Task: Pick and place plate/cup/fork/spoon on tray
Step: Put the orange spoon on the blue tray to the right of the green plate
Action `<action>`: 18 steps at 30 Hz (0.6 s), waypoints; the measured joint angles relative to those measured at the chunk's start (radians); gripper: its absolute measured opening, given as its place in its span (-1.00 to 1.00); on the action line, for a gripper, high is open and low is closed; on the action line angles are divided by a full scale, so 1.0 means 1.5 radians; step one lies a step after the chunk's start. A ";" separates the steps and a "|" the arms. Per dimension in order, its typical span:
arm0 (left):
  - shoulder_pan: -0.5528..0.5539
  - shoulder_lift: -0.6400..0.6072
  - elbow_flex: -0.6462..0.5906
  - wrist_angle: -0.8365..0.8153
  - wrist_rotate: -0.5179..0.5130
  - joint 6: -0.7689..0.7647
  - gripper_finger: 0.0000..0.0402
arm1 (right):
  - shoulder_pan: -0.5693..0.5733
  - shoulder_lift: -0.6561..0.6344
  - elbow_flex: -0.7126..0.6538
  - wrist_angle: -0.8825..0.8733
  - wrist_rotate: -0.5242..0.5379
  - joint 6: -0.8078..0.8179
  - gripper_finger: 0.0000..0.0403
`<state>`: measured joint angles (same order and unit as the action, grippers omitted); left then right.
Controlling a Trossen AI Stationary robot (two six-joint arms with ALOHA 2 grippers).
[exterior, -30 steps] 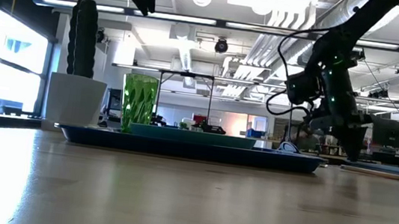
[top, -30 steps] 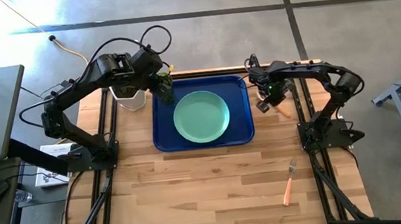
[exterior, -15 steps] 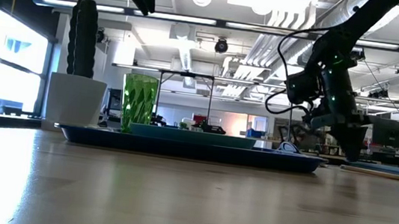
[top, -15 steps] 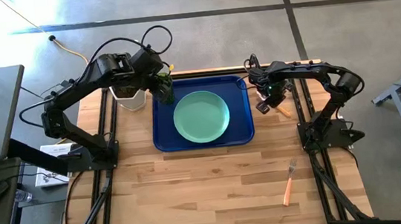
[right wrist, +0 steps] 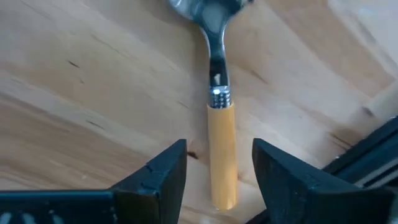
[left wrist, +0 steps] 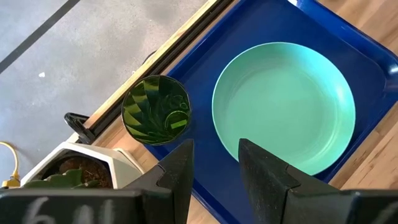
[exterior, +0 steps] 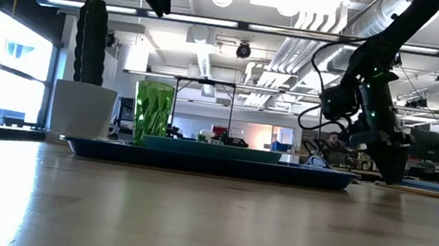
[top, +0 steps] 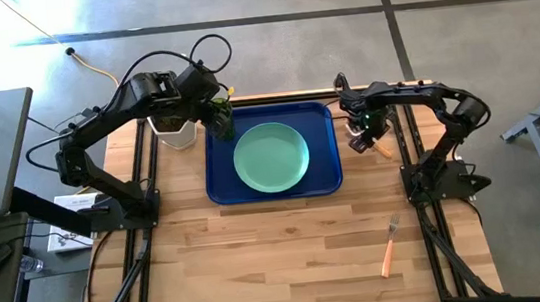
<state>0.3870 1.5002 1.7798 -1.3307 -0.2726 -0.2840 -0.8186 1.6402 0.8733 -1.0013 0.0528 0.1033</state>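
Fingers (right wrist: 163, 177) of the right gripper (right wrist: 217, 180) stand apart, one on each side of the spoon's orange handle, not clamped on it in the wrist view. Spoon (right wrist: 219, 124) lies flat on the bare wood just beyond the tray's right edge, silver bowl pointing away from the gripper. From above, the right gripper (top: 361, 133) sits low over that spot, near the tray's right rim; the spoon itself shows there only as a small orange sliver beside it.

Tray (top: 329, 177) lies at the back middle of the table. Plate (top: 271, 156) rests inside it, roughly centred. Cup (top: 221, 124) stands upright in the tray's back left corner, just beside the plate; whether they touch, cannot tell. In the level view the cup (exterior: 153, 112) rises above the tray rim (exterior: 207, 162).

Fork (top: 390, 246) lies alone on the wood toward the front right, well apart from the tray, tines pointing toward the back.

Left gripper (left wrist: 213, 168) hangs above the tray's back left corner, over the cup and the plate's edge, fingers (left wrist: 177, 171) parted and holding nothing.

Cactus pot (top: 175, 131), white, stands on the table just outside the tray's left rim, near the cup.
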 joint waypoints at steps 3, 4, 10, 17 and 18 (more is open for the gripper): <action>0.000 0.000 0.000 0.000 0.000 0.000 -0.43 | 0.001 0.000 -0.016 0.017 -0.001 0.000 -0.14; 0.000 0.000 0.000 0.001 0.000 -0.001 -0.43 | 0.003 0.000 -0.021 0.026 -0.001 -0.001 -0.14; 0.000 0.000 0.000 0.001 0.000 -0.001 -0.43 | 0.008 -0.003 -0.044 0.056 -0.003 0.006 -0.15; 0.000 0.000 0.000 0.005 0.000 -0.001 -0.43 | 0.008 -0.003 -0.046 0.061 -0.015 0.018 -0.43; 0.000 0.000 0.000 0.006 0.000 -0.001 -0.43 | 0.009 -0.003 -0.047 0.061 -0.017 0.022 -0.51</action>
<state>0.3866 1.5002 1.7798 -1.3216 -0.2729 -0.2848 -0.8055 1.6363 0.8036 -0.9096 0.0268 0.1360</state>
